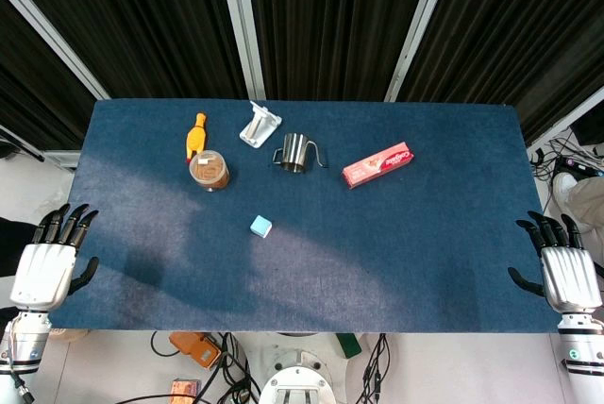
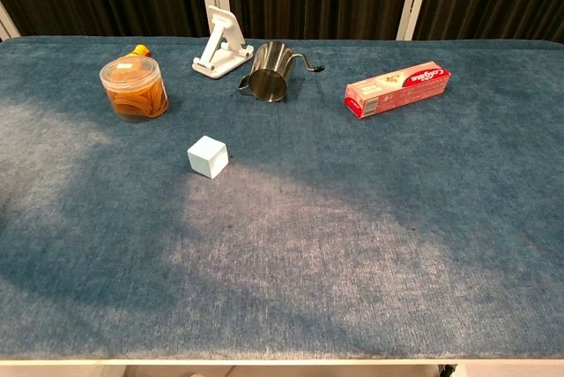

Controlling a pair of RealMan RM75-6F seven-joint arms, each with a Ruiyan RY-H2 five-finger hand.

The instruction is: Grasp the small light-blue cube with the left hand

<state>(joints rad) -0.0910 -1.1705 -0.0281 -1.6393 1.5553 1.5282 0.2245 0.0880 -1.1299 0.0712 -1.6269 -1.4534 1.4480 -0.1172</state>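
The small light-blue cube (image 1: pixel 260 227) (image 2: pixel 207 158) sits alone on the blue table cloth, slightly left of the middle. My left hand (image 1: pixel 52 260) hangs off the table's left front corner, fingers spread and holding nothing, well to the left of the cube. Off the right front corner my right hand (image 1: pixel 560 265) also has its fingers apart and empty. Neither hand appears in the chest view.
Behind the cube stand a clear jar (image 1: pixel 209 171) (image 2: pixel 134 86), an orange toy (image 1: pixel 195 134), a white phone stand (image 1: pixel 260 126) (image 2: pixel 218 43), a small steel pitcher (image 1: pixel 295 152) (image 2: pixel 270 72) and a red toothpaste box (image 1: pixel 377 164) (image 2: pixel 397 90).
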